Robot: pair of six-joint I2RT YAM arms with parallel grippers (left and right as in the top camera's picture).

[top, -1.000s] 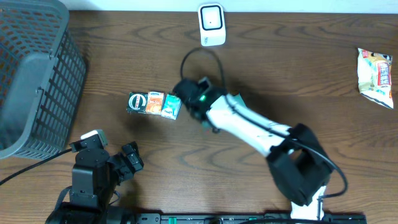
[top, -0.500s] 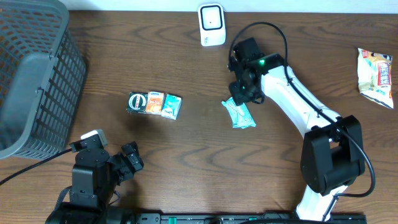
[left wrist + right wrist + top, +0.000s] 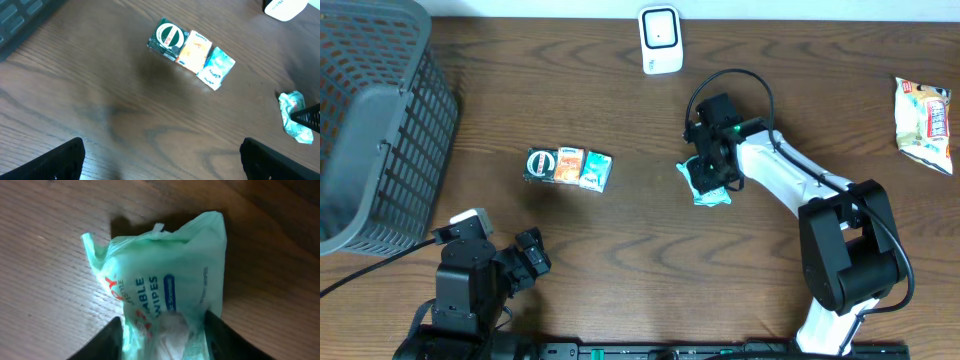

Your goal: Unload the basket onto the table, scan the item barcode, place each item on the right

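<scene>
We are clamping our right end effector (image 3: 162, 326) on the mint-green plastic wipes packet (image 3: 165, 275), resting on the brown wooden worktop (image 3: 520, 110) near the white boxy scanner (image 3: 660, 40). Our left end effector (image 3: 160, 160) is gaping wide.

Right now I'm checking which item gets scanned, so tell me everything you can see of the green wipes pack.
The wipes pack is a soft, crinkled, pale green plastic pouch with red and blue print; the word "WIPES" is readable. It lies flat on the wooden table, right of centre, apart from the white device. No barcode shows on its upper face. The right gripper straddles one end, a finger at each side; whether they pinch it is unclear.
</scene>
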